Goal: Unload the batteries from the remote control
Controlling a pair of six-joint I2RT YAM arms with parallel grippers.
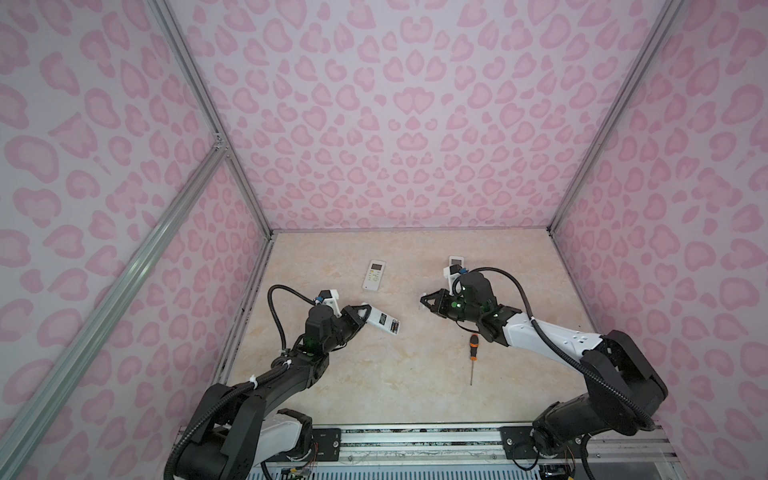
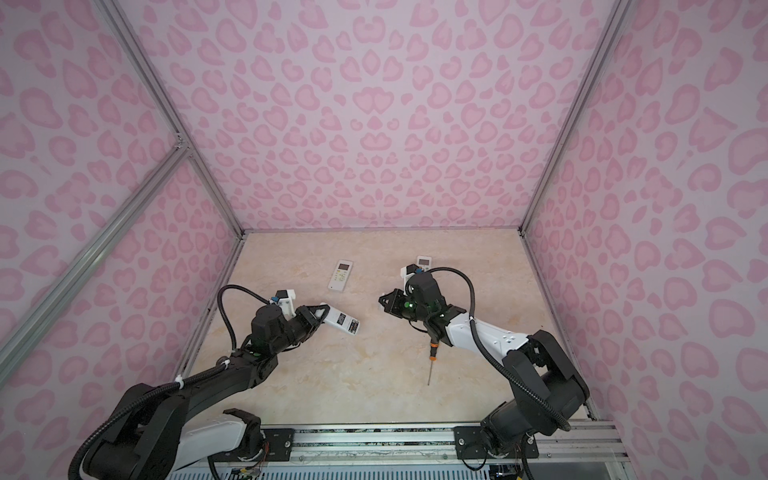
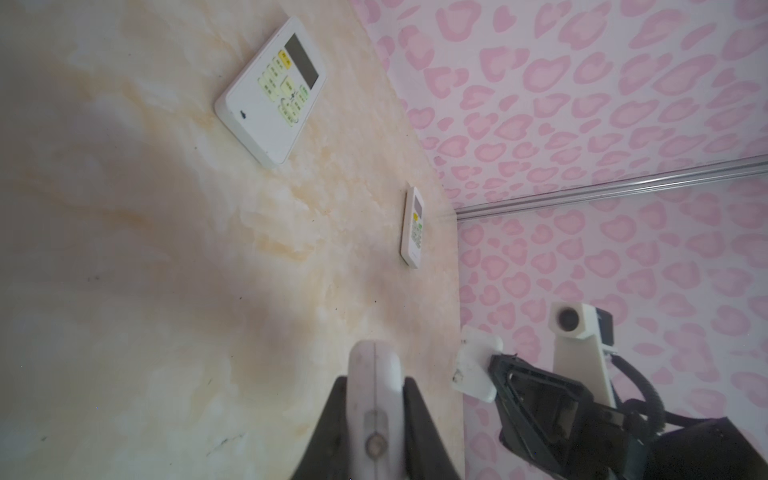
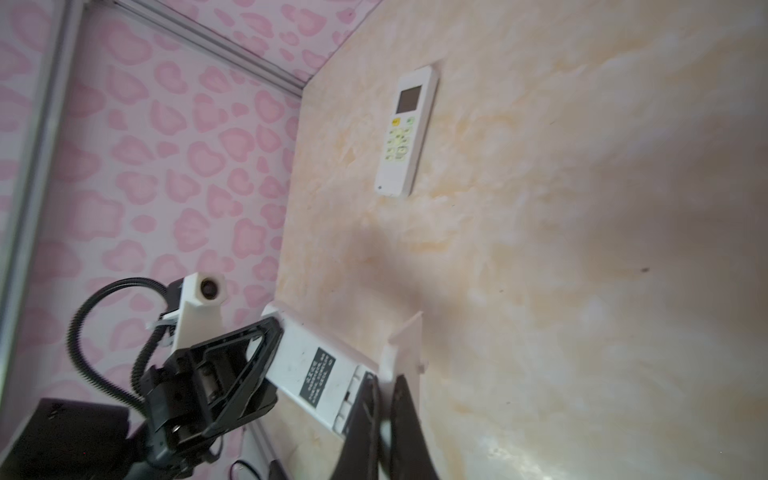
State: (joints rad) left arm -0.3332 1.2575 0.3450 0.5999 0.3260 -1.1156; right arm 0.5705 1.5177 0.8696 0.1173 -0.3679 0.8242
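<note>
Now, left hand [image 1: 365, 312]: clenched on one end of the held remote [image 1: 386, 323], which lies label side up.
Batteries: visible inside the held remote's opened end.
Right hand [image 1: 424, 300]: right of the held remote and apart from it, pinching a thin white cover [image 4: 405, 345].
Risk: the end-only grip may let the held remote twist during prying; the cover could slip; freed batteries may roll away.

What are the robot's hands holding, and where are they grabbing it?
The left gripper holds a white remote by one end. The right gripper pinches a small white cover by its edge.
</note>
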